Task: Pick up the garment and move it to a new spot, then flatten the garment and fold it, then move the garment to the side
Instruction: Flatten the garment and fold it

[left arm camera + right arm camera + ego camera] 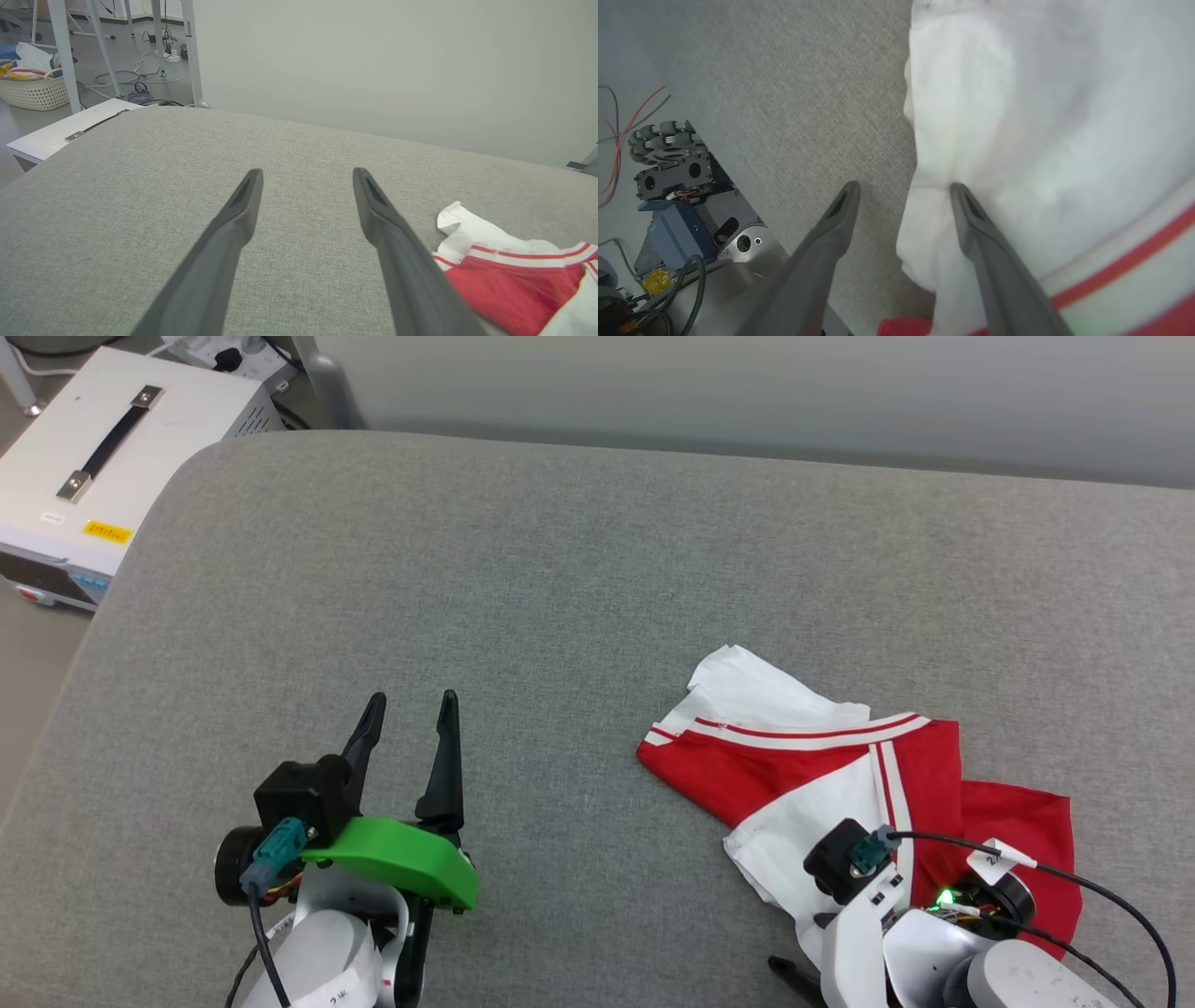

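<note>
L gripper (pixel 413 702): jaws wide apart, holds nothing, hovers over bare grey cushion (pixel 560 569), well left of shirt (pixel 812 775). R gripper (pixel 904 186): also spread wide, not clamped. One finger (pixel 994 261) is over shirt's white edge at a crease and the other over cushion, so the fabric edge sits btwn them; can't tell if it touches cloth. Shirt lies crumpled at cushion's near right, its near part covered by R wrist and cable (pixel 1074 877) in head view. White box (pixel 103 457) w/ black handle sits off cushion's far-left corner, basket (pixel 32 91) on floor beyond. Shirt's long axis is diagonal: white sleeve points far-left, red body near-right.
</note>
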Controlling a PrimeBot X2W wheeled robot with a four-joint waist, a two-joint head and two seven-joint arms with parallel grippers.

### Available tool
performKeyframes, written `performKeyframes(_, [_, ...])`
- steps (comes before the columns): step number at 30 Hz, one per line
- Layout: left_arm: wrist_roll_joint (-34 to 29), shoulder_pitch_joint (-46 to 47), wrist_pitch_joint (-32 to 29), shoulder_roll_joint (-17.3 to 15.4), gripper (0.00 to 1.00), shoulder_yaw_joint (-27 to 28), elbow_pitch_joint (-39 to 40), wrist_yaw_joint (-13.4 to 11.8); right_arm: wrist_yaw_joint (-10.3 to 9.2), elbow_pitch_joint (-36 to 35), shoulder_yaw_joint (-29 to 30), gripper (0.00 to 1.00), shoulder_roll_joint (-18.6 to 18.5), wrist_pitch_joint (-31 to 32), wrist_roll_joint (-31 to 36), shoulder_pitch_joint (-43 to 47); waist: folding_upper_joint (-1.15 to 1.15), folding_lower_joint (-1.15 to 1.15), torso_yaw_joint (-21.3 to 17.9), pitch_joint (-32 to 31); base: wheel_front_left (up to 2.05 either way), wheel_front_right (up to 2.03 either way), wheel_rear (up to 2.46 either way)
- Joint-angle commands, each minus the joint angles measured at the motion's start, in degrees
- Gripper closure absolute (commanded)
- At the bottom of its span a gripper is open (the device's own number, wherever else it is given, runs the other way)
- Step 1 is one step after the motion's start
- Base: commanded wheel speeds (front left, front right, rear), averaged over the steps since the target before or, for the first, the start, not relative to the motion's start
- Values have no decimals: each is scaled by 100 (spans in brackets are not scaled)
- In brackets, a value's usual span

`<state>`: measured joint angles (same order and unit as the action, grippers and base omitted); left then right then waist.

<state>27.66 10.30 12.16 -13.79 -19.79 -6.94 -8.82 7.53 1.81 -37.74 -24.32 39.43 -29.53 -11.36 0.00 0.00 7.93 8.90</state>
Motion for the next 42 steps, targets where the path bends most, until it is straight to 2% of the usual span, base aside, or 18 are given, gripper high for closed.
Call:
performKeyframes(1, [39, 102, 50, 42, 0, 10, -29, 22, -4, 146, -49, 0, -13, 63, -68, -83, 0, 0, 116, 171, 0, 0, 0])
performKeyframes(5, [31, 171, 100, 76, 0, -2, -110, 50, -4, 467, -186, 0, 20, 321, -256, -65, 0, 0, 141, 267, 0, 0, 0])
performKeyframes(6, [27, 187, 111, 81, 0, -11, -137, 61, -4, 516, -218, 20, 30, 378, -301, -61, 0, 0, 146, 276, 0, 0, 0])
performKeyframes(8, [25, 212, 125, 88, 0, -22, -187, 77, -4, 550, -271, 96, 36, 395, -336, -79, 0, 0, 150, 276, 0, 0, 0])
performKeyframes(9, [27, 219, 131, 91, 0, -22, -209, 83, -4, 551, -279, 100, 50, 376, -361, -87, 0, 0, 147, 262, 0, 0, 0])
performKeyframes(17, [34, 163, 168, 53, 0, -4, -322, 76, -4, -29, -102, 100, 197, -134, -402, -337, 0, 0, 16, -10, 0, 0, 0])
performKeyframes(23, [46, 98, 122, -15, 0, -2, -272, 41, -4, -548, 487, 100, 249, -613, -230, -536, 0, 0, -154, -175, 0, 0, 0])
performKeyframes(28, [48, 70, 71, -72, 0, -8, -193, 13, -4, -540, 1580, 100, 309, -886, -46, -530, 0, 0, -279, -196, 0, 0, 0])
performKeyframes(36, [63, 88, 36, -80, 0, -46, -116, -10, -4, 198, 3709, 100, 468, -1139, 160, -121, 0, 0, -344, -78, 0, 0, 0])
performKeyframes(42, [78, 113, 33, -79, 0, -82, -142, 0, -4, 790, 4914, 100, 764, -1355, 142, 429, 0, 0, -314, 4, 0, 0, 0])
